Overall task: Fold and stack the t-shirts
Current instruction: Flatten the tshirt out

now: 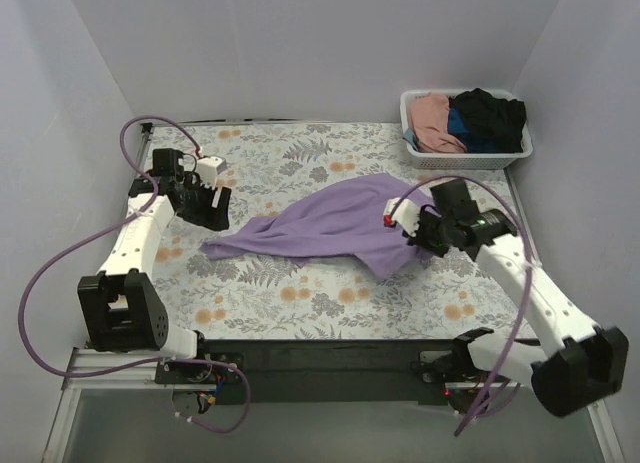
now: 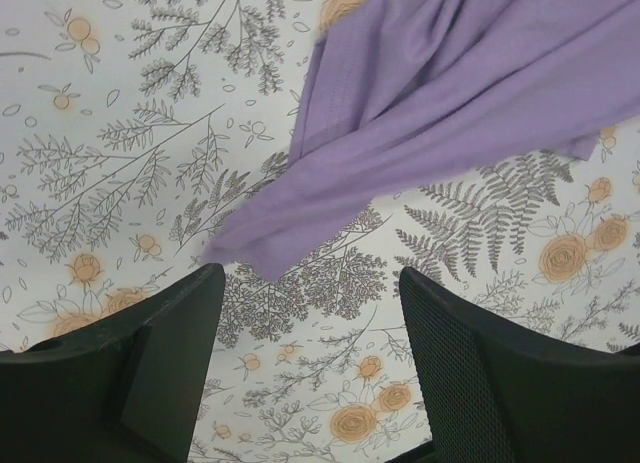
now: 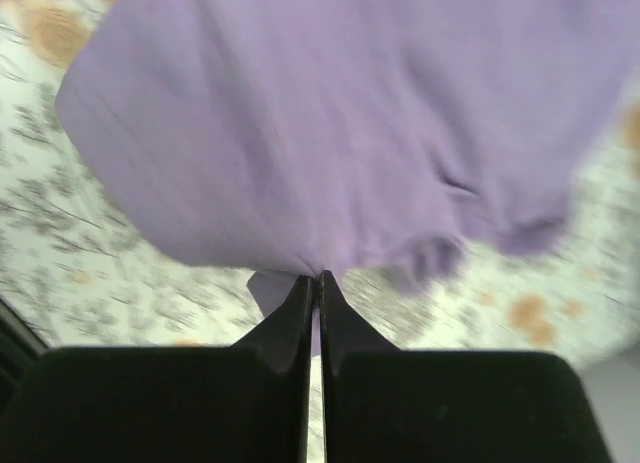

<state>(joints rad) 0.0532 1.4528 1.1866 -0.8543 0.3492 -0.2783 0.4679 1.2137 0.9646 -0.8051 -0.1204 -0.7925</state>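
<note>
We see the lavender shirt (image 1: 330, 228) crumpled mid-surface (image 1: 300, 293); our right claw (image 3: 316, 279) clamped together on its right edge; our left claw (image 2: 310, 278), fingers apart, near its left tip, holding nothing; other shirts (image 1: 470, 121) heaped in the white basket (image 1: 468, 160), far right corner

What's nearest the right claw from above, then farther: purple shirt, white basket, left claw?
1. The purple t-shirt, pinched in the right gripper.
2. The white basket, back right corner.
3. The left gripper, open, on the left side.
</note>
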